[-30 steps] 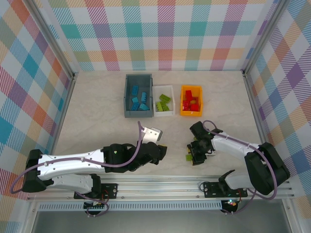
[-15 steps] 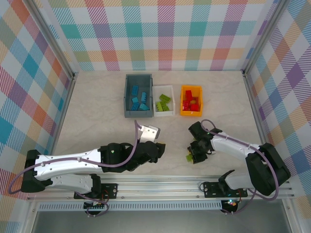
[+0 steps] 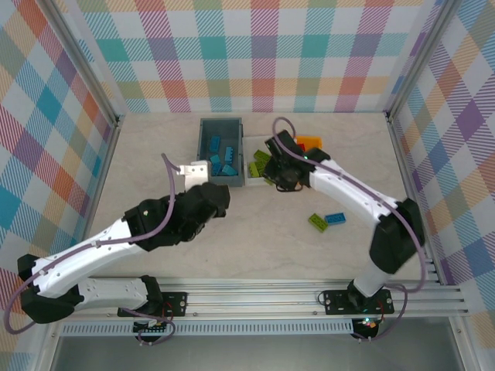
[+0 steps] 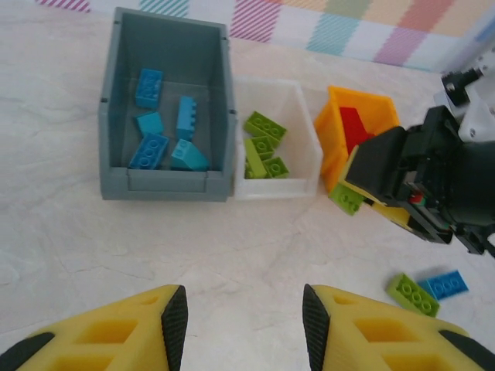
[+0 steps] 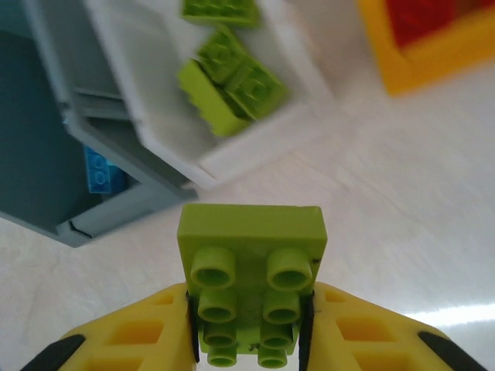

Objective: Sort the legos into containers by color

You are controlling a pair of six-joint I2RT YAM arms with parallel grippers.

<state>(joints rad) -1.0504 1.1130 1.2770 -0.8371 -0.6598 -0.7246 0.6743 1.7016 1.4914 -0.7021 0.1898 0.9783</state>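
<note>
Carried lime brick point(image 5: 251, 247) from near edge to white bin point(image 5: 131, 69) in clamped right gripper point(image 5: 249, 313); left gripper point(image 4: 244, 317) wide, empty; release next

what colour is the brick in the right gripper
Lime green; the brick in the right gripper shows best in the right wrist view.

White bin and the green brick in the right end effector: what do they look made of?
White bin: apparently thin moulded plastic, milky and perhaps slightly translucent, with a mild sheen on its rim. Green brick in the right end effector: hard moulded plastic, smooth and semi-glossy, with crisp round studs and sharp edges.
</note>
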